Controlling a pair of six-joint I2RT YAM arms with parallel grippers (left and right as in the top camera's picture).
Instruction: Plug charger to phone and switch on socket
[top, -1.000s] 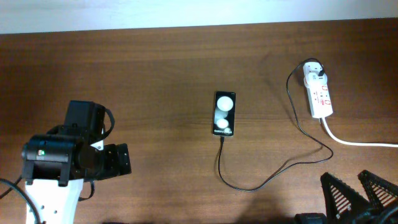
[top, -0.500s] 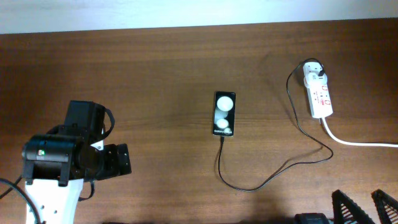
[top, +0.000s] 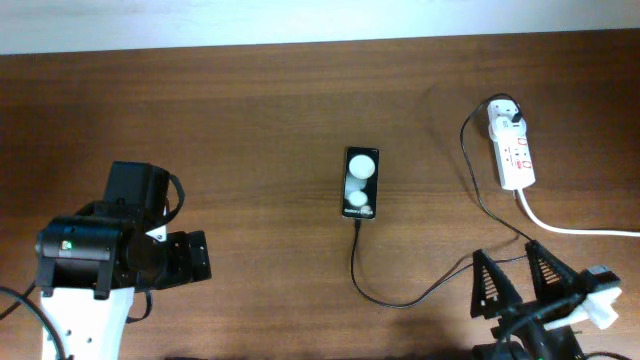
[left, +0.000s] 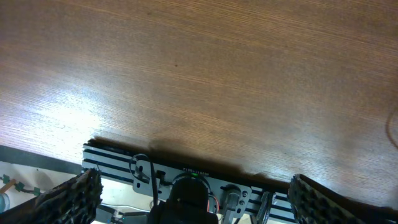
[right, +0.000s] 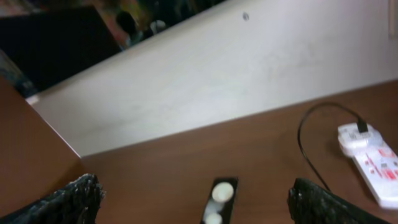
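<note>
The black phone (top: 360, 183) lies mid-table with two white round spots on its face; it also shows in the right wrist view (right: 219, 200). The thin black charger cable (top: 420, 295) runs from the phone's near end in a loop up to its white plug adapter (top: 503, 113), seated in the far end of the white socket strip (top: 515, 152), which also shows in the right wrist view (right: 372, 160). My right gripper (top: 512, 282) is open and empty near the front edge, over the cable loop. My left gripper (left: 193, 193) is open and empty over bare wood at the left.
The strip's thick white cord (top: 580, 230) trails off the right edge. A pale wall (right: 249, 81) stands behind the table's far edge. The left arm's black body (top: 110, 250) sits at the front left.
My right gripper has dropped toward the front edge, then come back up and left into view near the cable loop. The left arm, phone and strip have not moved.
</note>
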